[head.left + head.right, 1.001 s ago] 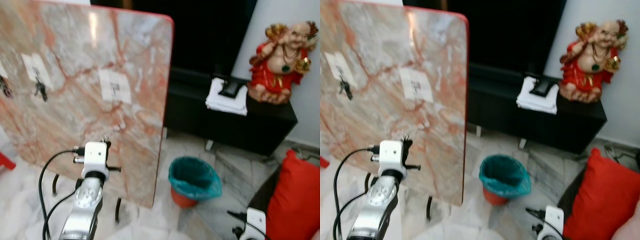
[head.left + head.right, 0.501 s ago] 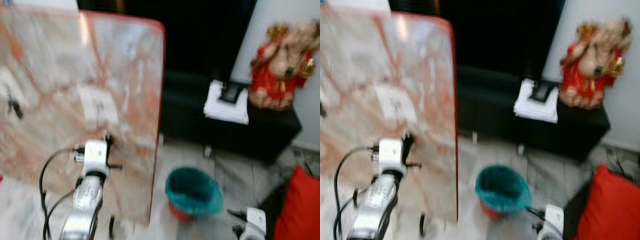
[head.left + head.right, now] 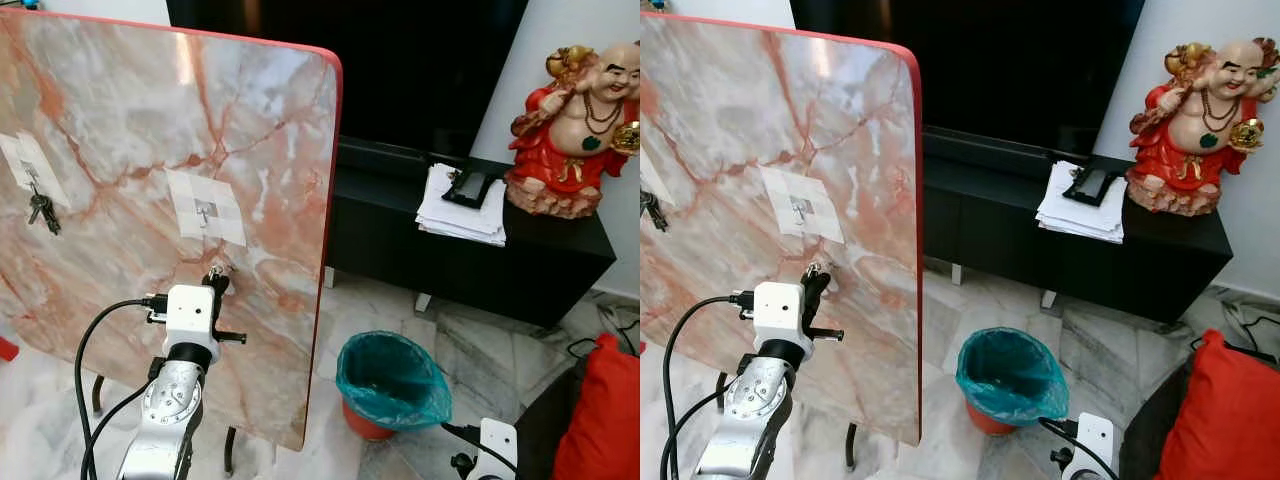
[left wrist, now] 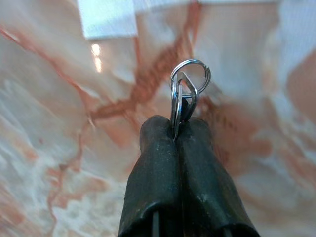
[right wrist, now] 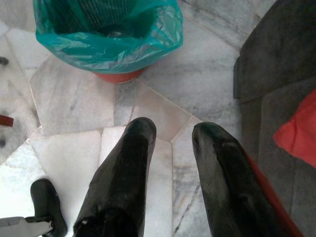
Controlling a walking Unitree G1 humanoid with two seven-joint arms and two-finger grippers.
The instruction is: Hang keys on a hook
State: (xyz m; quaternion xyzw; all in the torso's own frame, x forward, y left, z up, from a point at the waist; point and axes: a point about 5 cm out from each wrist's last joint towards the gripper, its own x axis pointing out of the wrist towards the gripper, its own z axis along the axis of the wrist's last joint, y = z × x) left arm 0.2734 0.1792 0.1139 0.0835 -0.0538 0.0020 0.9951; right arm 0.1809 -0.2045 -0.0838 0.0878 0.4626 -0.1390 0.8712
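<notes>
Left gripper [image 4: 177, 133] pinching the keys [image 4: 186, 91] just below the hook [image 3: 204, 213] on the marble board [image 3: 120, 120]
Its fingers are pressed together on the key ring, close to the board face; another key bunch [image 3: 42, 210] hangs on a hook to the left; right gripper [image 5: 173, 136] hangs spread over the floor [image 5: 74, 103] near the bin [image 3: 390, 385]; a statue [image 3: 580, 130] and papers [image 3: 462, 205] sit on the black cabinet [image 3: 520, 270].

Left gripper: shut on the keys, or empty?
Shut on the keys: the left gripper has both fingers pressed together, the key ring poking out.
</notes>
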